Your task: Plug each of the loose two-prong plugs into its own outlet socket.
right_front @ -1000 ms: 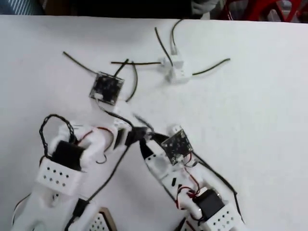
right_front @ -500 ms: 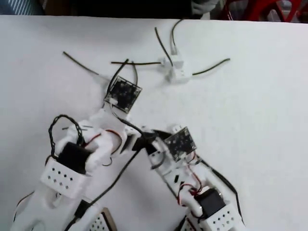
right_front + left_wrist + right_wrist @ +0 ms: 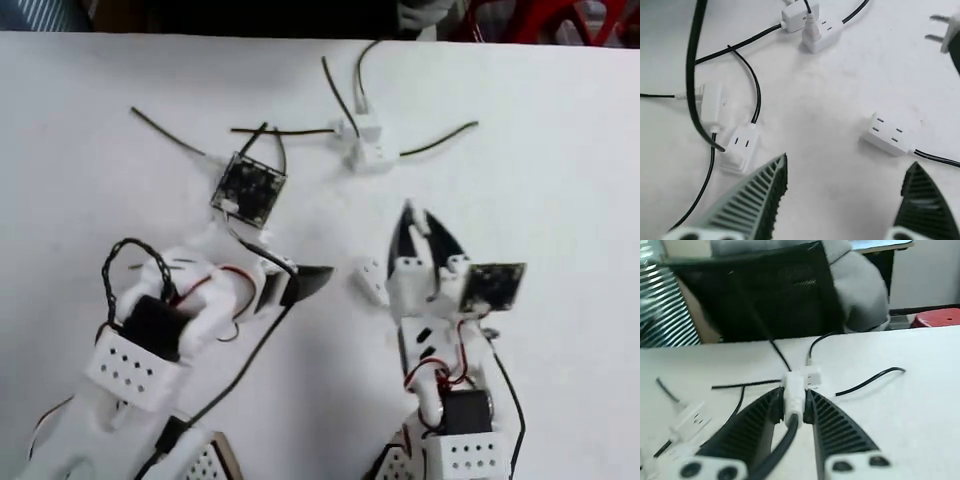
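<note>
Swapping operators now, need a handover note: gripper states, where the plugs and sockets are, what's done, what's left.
Left gripper: open, empty, over the table.
Right gripper: shut on a white two-prong plug with a black cord, in no socket.
Free white two-slot outlet socket on a black cord: the one at the right of the left wrist view, ahead of the left gripper.
Done: the far white plug-and-socket cluster looks mated.
Left: seat the held plug.
</note>
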Tool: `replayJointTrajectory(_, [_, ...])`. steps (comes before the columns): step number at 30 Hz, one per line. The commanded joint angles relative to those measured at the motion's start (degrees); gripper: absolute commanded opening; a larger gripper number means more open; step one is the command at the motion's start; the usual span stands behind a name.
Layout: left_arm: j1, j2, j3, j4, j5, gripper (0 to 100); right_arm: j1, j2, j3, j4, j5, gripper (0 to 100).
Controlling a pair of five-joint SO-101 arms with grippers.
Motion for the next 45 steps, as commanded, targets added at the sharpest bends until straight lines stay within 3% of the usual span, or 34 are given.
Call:
replayJointTrajectory(1, [3.2,2.3,-1.0,-3.3,1.5,36,4.9,-0.8,-1.8,-3.1,-3.4,1.7])
replayJointTrajectory(9, [7.9,24.7,-10.2,-5.7,5.1,36,9.6,-0.8,-1.8,-4.9,-6.0,1.7])
replayJointTrajectory(16, [11.6,44.9,-24.0,-5.4,21.1,36,9.6,-0.8,-1.8,-4.9,-5.6,1.7])
replayJointTrajectory(23, [14.3,59.6,-32.4,-5.3,31.8,35,9.6,-0.8,-1.8,-4.9,-5.5,1.7])
replayJointTrajectory(36, [13.9,73.1,-38.1,-5.2,32.2,35,9.6,-0.8,-1.8,-4.9,-5.5,1.7])
replayJointTrajectory(45, [13.2,76.4,-43.7,2.1,32.0,35,9.6,-0.8,-1.8,-4.9,-5.5,1.7])
